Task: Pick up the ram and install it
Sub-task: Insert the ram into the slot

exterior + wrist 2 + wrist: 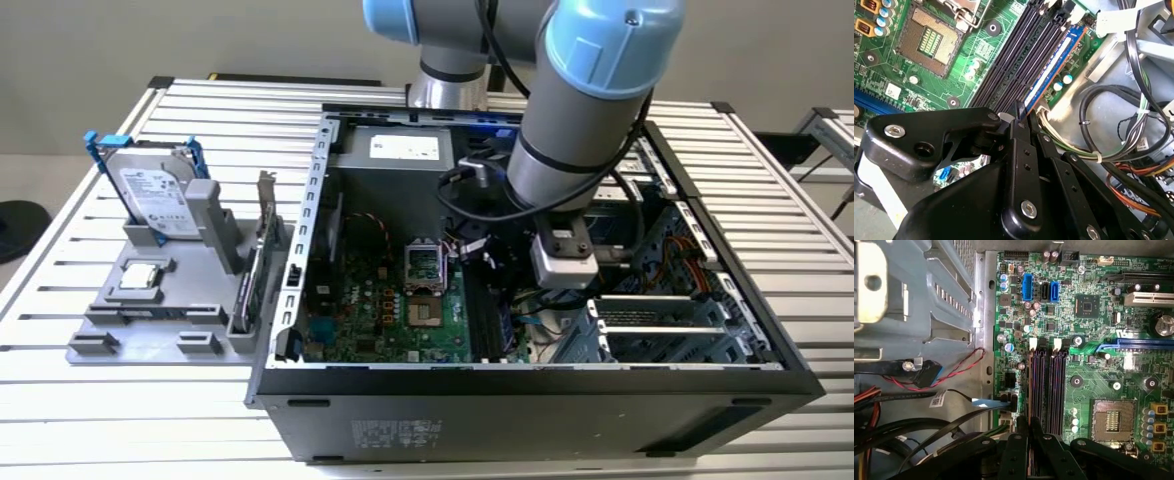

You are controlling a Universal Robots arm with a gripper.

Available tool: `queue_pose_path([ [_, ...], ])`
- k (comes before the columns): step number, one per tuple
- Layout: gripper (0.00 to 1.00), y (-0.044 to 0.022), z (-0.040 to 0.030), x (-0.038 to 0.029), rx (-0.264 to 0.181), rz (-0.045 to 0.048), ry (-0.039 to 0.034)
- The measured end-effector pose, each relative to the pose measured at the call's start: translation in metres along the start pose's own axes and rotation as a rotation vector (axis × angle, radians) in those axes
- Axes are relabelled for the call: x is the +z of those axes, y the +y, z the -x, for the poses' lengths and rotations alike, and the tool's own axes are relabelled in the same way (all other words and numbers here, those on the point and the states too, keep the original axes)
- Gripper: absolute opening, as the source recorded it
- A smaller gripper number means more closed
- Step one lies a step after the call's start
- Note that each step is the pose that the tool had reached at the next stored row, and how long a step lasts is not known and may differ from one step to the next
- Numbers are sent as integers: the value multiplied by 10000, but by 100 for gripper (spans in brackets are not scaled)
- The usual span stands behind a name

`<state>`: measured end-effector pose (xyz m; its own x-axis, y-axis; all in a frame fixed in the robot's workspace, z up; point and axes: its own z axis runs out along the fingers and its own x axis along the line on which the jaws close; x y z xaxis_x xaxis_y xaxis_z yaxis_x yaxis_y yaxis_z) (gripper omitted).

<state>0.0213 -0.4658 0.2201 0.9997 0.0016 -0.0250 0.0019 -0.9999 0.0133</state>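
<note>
The ram (pixel 1054 65) is a thin stick with a blue and white strip along its side. It stands on edge in the outermost of the black memory slots (pixel 1056 390) on the green motherboard (pixel 387 310). My gripper (pixel 1024 114) is down inside the open computer case (pixel 534 395), at the middle of the stick. Its black fingers are closed against the ram's two faces. In the first wrist view the gripper (pixel 1029 422) sits over the lower part of the outer slot. From the exterior view the gripper (pixel 558 300) hangs to the right of the board.
A bundle of cables (pixel 1114 140) lies close beside the slots, and the open CPU socket (pixel 1109 415) is on their other side. A metal drive cage (pixel 667 320) fills the case's right. Outside, a grey fixture (pixel 147 320) holds a blue-framed hard drive (pixel 154 190) and an upright expansion card (pixel 254 270).
</note>
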Motion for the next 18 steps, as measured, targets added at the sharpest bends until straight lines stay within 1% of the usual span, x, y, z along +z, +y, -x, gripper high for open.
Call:
queue_pose_path([
  [9, 0, 0, -1, 44, 0, 2, 0],
  [18, 0, 18, -1, 56, 0, 2, 0],
])
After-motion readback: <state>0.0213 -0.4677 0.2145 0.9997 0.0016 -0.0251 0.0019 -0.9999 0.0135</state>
